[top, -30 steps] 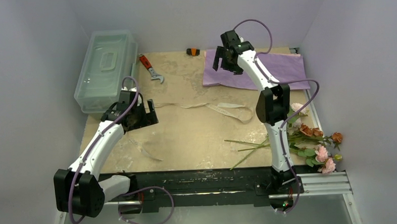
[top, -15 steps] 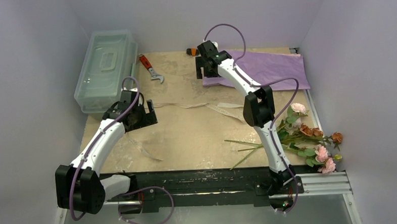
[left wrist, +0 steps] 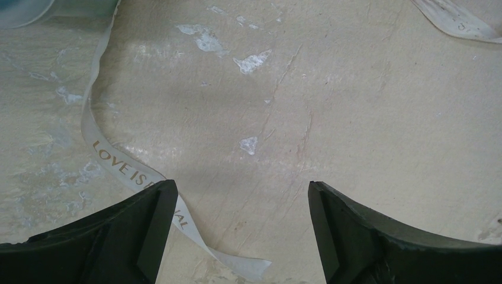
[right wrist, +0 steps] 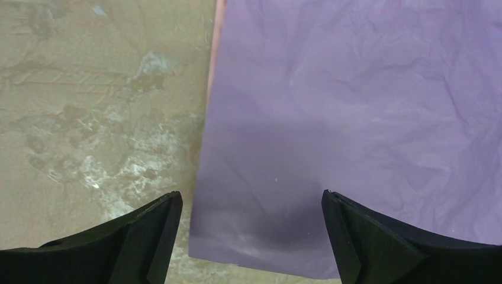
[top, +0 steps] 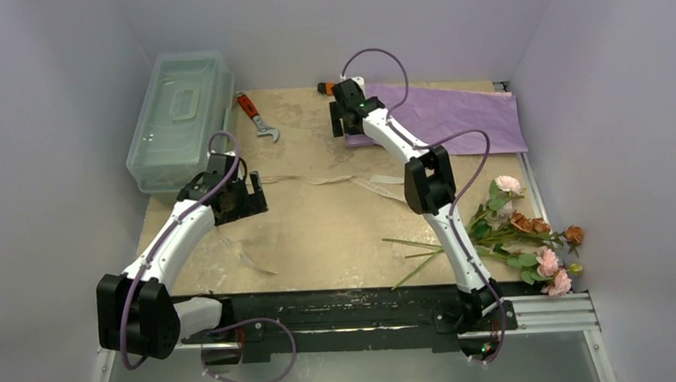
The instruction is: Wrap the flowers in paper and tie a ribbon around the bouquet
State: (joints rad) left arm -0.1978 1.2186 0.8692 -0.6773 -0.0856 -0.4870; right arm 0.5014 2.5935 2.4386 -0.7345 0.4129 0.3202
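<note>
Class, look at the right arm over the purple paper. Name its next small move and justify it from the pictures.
Probably lower the right gripper onto the left edge of the paper and close on it. Its jaws stand wide open and empty, straddling that edge. The sheet lies flat, well apart from the flowers, so it likely needs dragging nearer first.

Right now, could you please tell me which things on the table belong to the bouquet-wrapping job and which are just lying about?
For the job: lilac paper, flowers, cream ribbon.
Just lying about: clear lidded plastic box, red-handled adjustable wrench, small orange-and-black object.
</note>
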